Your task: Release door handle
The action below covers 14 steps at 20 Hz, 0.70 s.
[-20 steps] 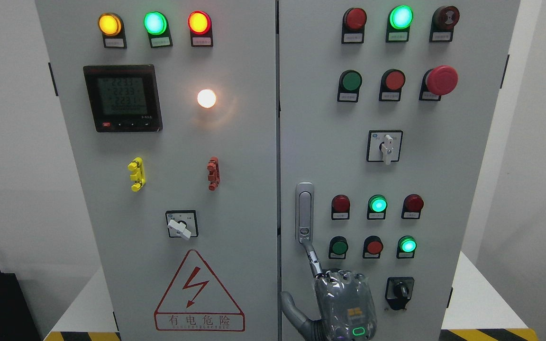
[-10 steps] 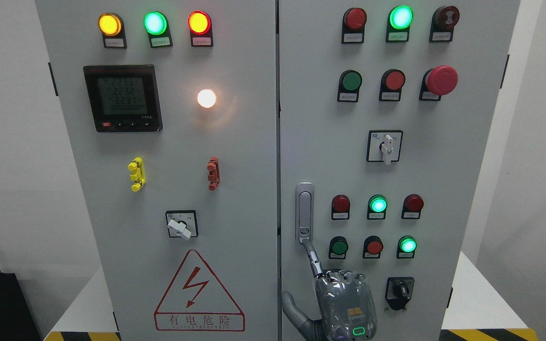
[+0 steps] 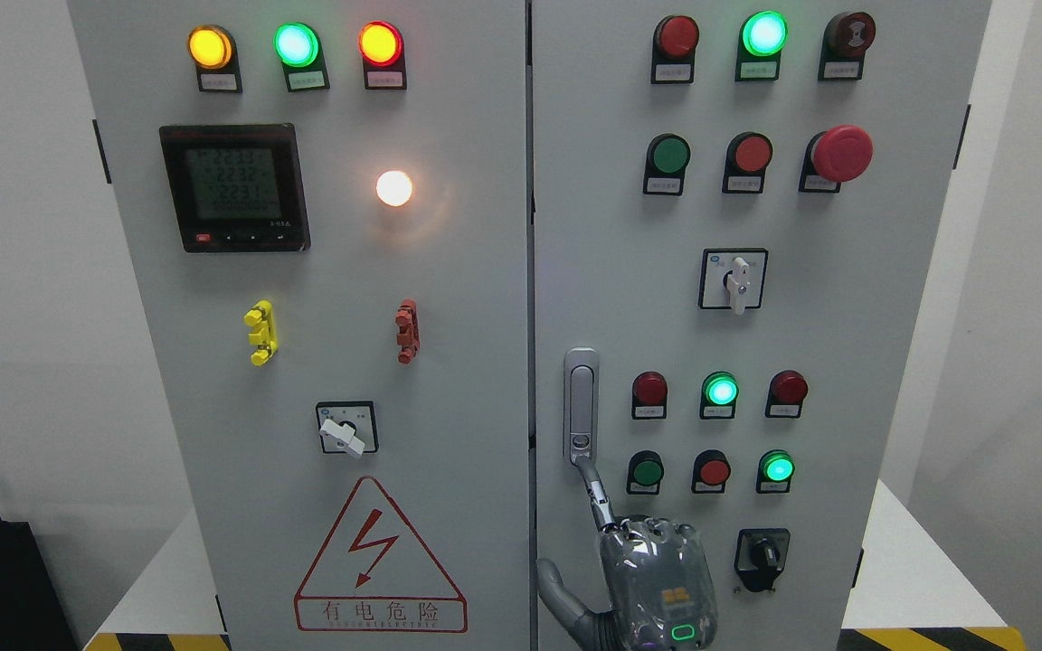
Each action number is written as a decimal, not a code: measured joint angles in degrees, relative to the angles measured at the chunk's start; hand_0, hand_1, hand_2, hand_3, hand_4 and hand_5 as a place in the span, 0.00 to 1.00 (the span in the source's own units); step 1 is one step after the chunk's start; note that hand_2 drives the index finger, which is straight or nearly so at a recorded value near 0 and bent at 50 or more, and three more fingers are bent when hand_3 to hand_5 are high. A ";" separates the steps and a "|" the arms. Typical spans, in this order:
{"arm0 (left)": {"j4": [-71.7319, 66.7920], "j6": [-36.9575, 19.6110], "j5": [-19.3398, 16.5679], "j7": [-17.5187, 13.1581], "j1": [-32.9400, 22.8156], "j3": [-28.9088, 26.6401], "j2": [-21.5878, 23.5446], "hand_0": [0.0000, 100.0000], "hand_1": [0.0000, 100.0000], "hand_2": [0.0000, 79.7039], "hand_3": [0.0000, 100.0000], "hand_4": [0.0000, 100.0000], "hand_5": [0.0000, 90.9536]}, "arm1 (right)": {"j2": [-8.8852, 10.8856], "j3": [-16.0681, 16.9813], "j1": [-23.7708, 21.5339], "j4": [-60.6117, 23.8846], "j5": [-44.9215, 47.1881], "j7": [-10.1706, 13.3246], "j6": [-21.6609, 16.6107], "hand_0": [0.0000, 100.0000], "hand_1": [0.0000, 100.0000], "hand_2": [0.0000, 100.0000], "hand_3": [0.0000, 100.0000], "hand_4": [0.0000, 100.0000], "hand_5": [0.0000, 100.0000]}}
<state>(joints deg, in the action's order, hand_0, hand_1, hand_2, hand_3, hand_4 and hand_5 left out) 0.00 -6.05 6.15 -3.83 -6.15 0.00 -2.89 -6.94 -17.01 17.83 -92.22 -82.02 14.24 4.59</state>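
The right robot hand is coming up from the bottom edge, in front of the right door of the cabinet. Its index finger is stretching upward and its tip is touching the lower end of the handle — a slim metal handle that is standing upright near the door's left edge, just beside the gap between the two doors. The thumb is spreading out to the left, apart from the handle, and the other fingers are folding away behind the knuckles. The robot hand is therefore not clasping anything; it is pressing, with only one fingertip in contact.

In my judgement the release step is still under way: the fingertip is pressing the handle's lower end, and the handle is still lying flush. The next move is calling for a short pull of the robot hand down and back from the door, straight enough that the finger is not hooking the handle or brushing the buttons close to its right.

On the left door a red warning triangle with a lightning bolt is carrying the words 有电危险; the small line under them is too fine to read. The meter is showing rows of digits, but they are blurring. The small labels under the lamps and the orange mark on the back of the robot hand are too small to read.
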 measured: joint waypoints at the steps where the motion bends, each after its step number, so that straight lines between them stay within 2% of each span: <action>1: 0.00 0.00 0.00 0.00 0.00 0.00 0.00 0.12 0.39 0.00 0.00 0.00 0.00 | -0.02 0.00 -0.02 0.01 0.00 -0.02 0.00 0.32 0.24 0.00 1.00 1.00 0.98; 14: 0.00 0.00 0.00 0.00 0.00 0.00 0.00 0.12 0.39 0.00 0.00 0.00 0.00 | -0.14 -0.01 -0.13 0.06 0.01 -0.39 0.00 0.32 0.25 0.00 1.00 1.00 0.98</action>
<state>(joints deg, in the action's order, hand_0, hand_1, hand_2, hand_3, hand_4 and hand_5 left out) 0.00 -6.05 6.15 -3.82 -6.15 0.00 -2.89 -7.08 -17.01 17.69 -92.16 -82.00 13.85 4.59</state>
